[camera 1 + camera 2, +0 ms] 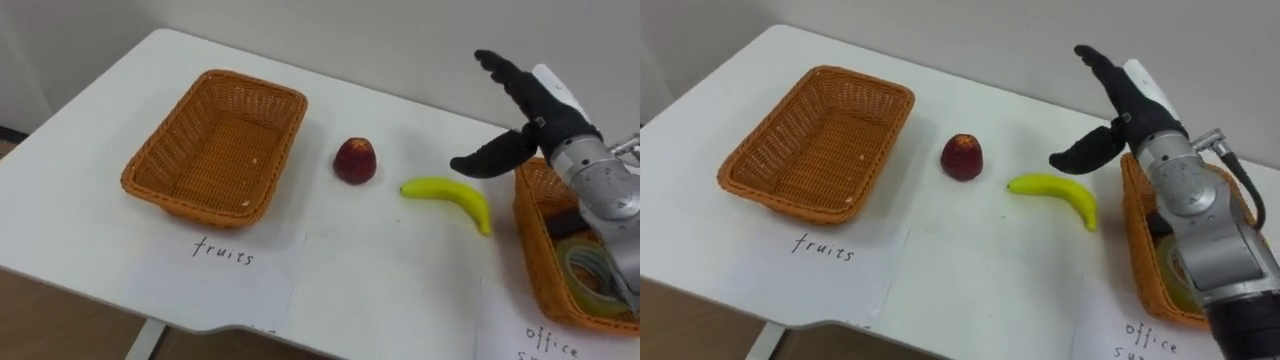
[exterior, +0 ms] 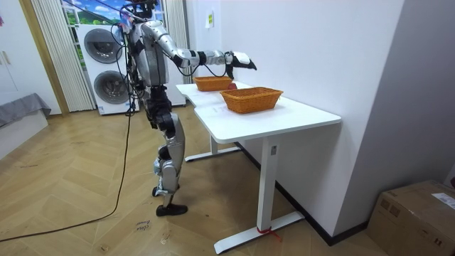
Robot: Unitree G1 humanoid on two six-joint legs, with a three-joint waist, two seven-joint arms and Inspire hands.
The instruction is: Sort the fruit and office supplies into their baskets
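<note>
Soft, even light is filling a white-walled room.
A white rectangular desk on metal legs (image 2: 306,114) is standing against the plain white wall (image 2: 320,43) on light herringbone wood flooring (image 2: 85,192); two stacked white washing machines (image 2: 106,67) are sitting beside pale vertical blinds (image 2: 50,50).

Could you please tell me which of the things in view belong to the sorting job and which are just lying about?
Job: fruits basket, red fruit, banana, office basket holding tape rolls, open right hand near the banana.
Lying about: two washing machines, cardboard box on the floor.
</note>
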